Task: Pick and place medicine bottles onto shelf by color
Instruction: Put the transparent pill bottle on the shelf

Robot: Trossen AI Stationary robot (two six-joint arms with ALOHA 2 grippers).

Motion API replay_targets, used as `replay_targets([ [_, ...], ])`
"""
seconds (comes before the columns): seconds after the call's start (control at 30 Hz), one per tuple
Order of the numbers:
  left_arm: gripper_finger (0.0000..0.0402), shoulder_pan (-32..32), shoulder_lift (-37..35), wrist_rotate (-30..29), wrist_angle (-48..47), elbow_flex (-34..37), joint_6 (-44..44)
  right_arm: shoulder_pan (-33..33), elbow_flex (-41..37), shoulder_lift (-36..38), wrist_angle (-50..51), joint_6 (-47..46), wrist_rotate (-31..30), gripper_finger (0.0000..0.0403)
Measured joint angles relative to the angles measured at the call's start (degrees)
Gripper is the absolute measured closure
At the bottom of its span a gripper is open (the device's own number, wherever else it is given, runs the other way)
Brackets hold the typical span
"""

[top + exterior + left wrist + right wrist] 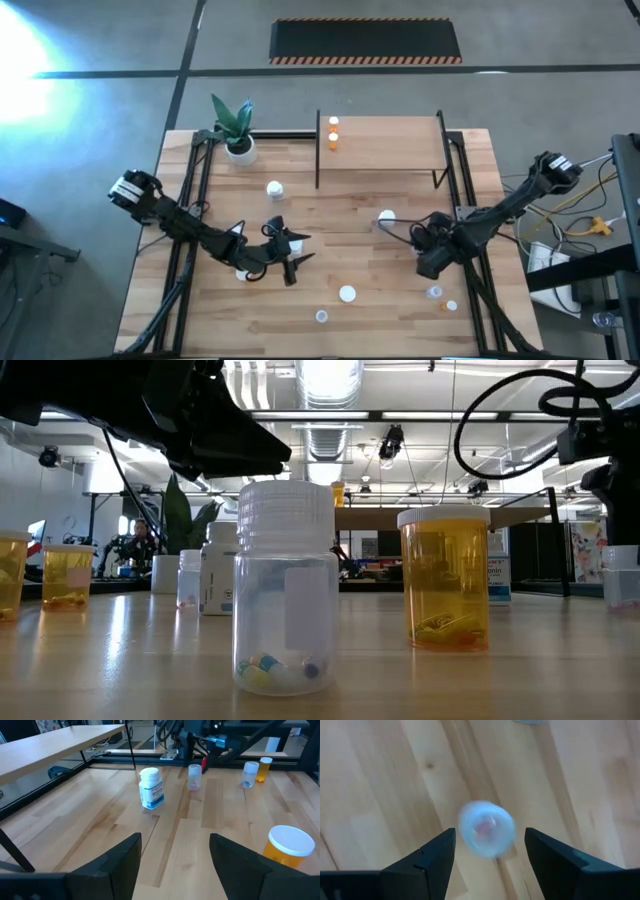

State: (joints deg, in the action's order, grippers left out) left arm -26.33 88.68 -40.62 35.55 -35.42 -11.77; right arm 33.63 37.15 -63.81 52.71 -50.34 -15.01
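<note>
My right gripper (432,262) (490,840) points down over the table's right side. It is open, with a finger on each side of a small clear bottle (486,828) (194,776) that stands on the table below, and touches nothing. My left gripper (292,250) (175,847) hangs open and nearly level over the table's middle left, holding nothing. A white bottle with a blue label (151,787) (387,216) stands ahead of it. Two orange bottles (333,132) stand at the left end of the shelf (385,140).
A large orange bottle with a white cap (347,293) (287,845), a clear bottle (321,316), another clear one (434,292) and a small orange one (451,305) stand near the front edge. A clear bottle (274,188) and a potted plant (238,130) stand at the far left.
</note>
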Motion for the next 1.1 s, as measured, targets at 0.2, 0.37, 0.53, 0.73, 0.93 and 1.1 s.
replay_targets([
  [0.2,0.0184,0.0,0.0,0.0,0.0,0.0,0.0,0.0,-0.8,-1.6,-3.0,0.9,-1.5,0.02],
  [0.37,0.0184,0.0,0.0,0.0,0.0,0.1,0.0,0.0,-0.8,-1.3,-3.3,0.9,-1.5,0.026],
  [0.53,0.0184,0.0,0.0,0.0,0.0,0.1,0.0,0.0,2.1,-1.1,-3.0,1.5,-1.3,0.028],
  [0.73,0.0184,0.0,0.0,0.0,0.0,-0.3,0.0,-2.0,14.0,-1.1,-1.5,7.2,-1.5,0.028],
  [0.93,0.0184,0.1,0.0,0.1,0.0,-0.9,0.1,-14.2,32.1,-3.1,3.7,21.2,-6.0,0.028],
  [1.1,0.0184,0.1,0.0,0.1,0.0,-1.0,-0.4,-32.3,43.2,-6.8,4.0,33.6,-4.9,0.028],
])
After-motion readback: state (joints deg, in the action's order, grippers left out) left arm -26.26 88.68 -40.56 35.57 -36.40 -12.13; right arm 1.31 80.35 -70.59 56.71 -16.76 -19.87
